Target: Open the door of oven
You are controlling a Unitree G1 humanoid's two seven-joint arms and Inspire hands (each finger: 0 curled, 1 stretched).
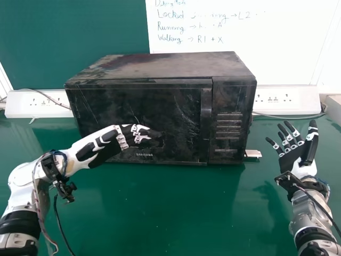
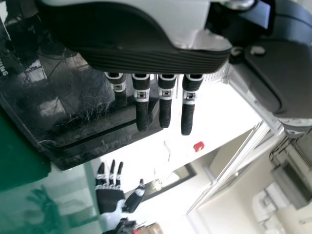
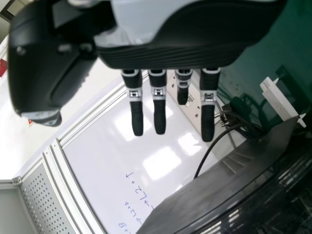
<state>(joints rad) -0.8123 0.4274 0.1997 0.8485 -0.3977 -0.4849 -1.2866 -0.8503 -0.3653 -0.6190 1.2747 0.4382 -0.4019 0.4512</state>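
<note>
1. The black oven (image 1: 154, 68) stands on the green table (image 1: 160, 213), in the middle of the head view, its front toward the robot.
2. Its door (image 1: 170, 114) is closed, with the upright handle strip (image 1: 205, 120) at the door's right edge, next to the slotted panel (image 1: 228, 146).
3. The left hand (image 1: 101, 146) is in front of the lower part of the door, pointing rightward across it. Its fingers are extended and relaxed, grasping nothing; whether they touch the door, one cannot tell. They lie short of the handle strip.
4. The right hand (image 1: 290, 159) is to the right of the oven, apart from it, above the table. Its fingers are released and spread, with the thumb out on the far side, and it grasps nothing.
5. Behind the oven are a whiteboard (image 1: 287, 48) with handwriting and white socket strips (image 1: 285, 109) on either side.
</note>
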